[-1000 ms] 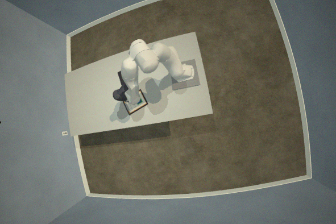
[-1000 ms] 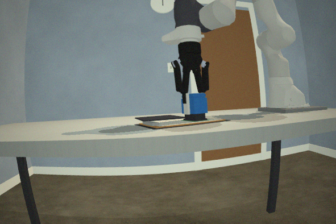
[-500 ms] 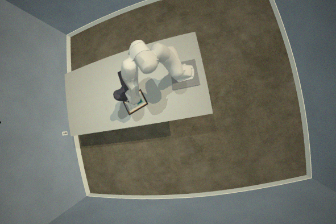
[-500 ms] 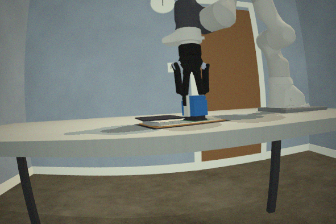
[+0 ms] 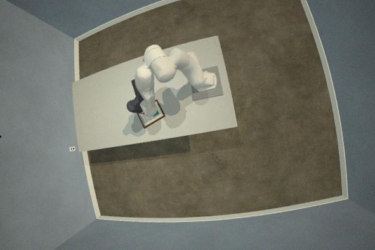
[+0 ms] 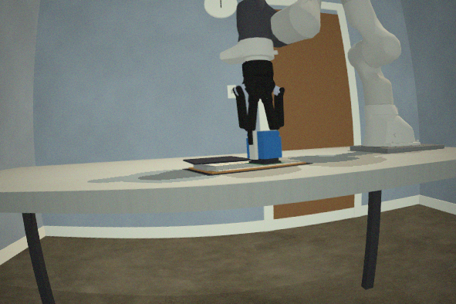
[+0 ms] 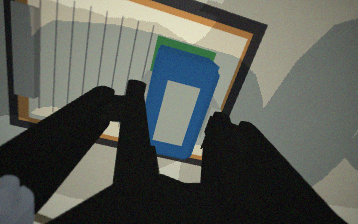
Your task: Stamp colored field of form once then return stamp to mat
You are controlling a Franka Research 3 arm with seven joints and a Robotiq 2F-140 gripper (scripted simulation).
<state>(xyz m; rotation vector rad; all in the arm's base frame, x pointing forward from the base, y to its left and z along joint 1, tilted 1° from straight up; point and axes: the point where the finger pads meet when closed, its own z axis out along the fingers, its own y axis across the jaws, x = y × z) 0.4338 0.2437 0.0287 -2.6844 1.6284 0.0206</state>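
Observation:
The blue stamp [image 6: 269, 144] [image 7: 181, 67] with its pale grey top stands on the form [image 5: 150, 120] [image 6: 221, 166] [image 7: 75, 60], which lies on an orange-edged board. It covers most of the green field [image 7: 172, 46]; only a strip of green shows along its far edge. My gripper [image 6: 260, 126] [image 7: 174, 90] comes straight down from above and is shut on the stamp's pale upper part, with one black finger on each long side. The stamp's dark foot [image 6: 265, 160] rests on the sheet. The dark mat [image 5: 134, 85] lies beside the form, partly hidden by my arm.
The form's board has a grey clip [image 7: 22, 50] at one end. The arm's base [image 5: 209, 85] [image 6: 390, 127] stands on a grey plate at the table's far side. The table [image 5: 101, 108] [image 6: 177, 185] carries nothing else. A brown door is behind.

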